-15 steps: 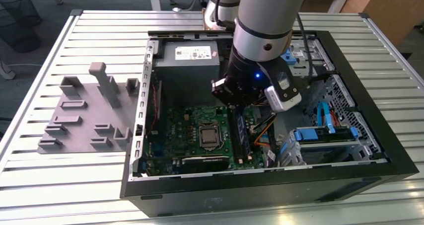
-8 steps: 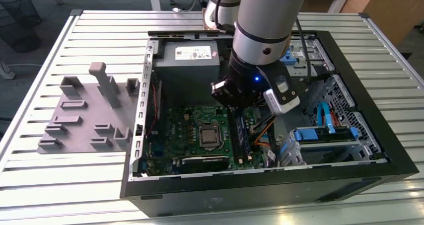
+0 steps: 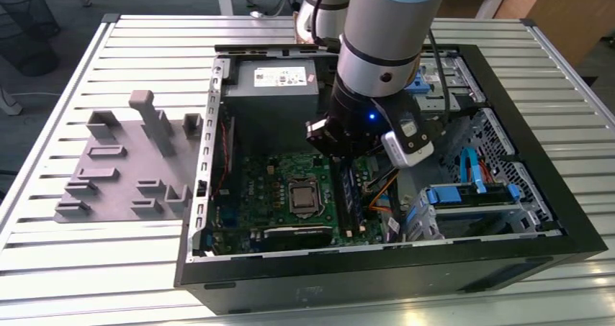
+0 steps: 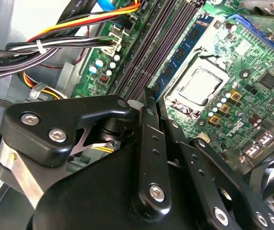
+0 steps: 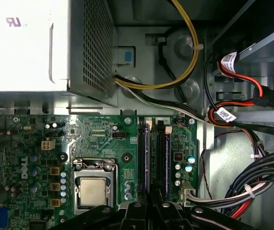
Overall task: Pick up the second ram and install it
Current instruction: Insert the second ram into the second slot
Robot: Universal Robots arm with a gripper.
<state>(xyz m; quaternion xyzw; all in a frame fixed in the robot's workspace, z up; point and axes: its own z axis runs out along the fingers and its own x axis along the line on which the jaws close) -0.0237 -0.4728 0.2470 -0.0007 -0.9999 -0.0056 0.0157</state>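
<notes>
Arm is reaching down inside the open PC case [image 3: 567, 218], gripper [image 3: 348, 157] directly above the memory slots beside the CPU socket [image 5: 92, 189]. In the second wrist view the fingers [image 4: 148, 103] are drawn almost fully together, tips at the near end of the ram [image 4: 187, 45]. That stick stands on edge in the slot closest to the socket, in line with the fingers. Can't tell whether they pinch its top edge or only bear on it. Narrow stance makes sense: neighbouring slots and the cable bundle [image 4: 55, 45] leave little room either side. My read is the stick is in its slot, but whether it's fully seated isn't visible. Grey holder tray [image 3: 115, 175] sits on the tabletop [image 3: 144, 45], outside the case.
</notes>
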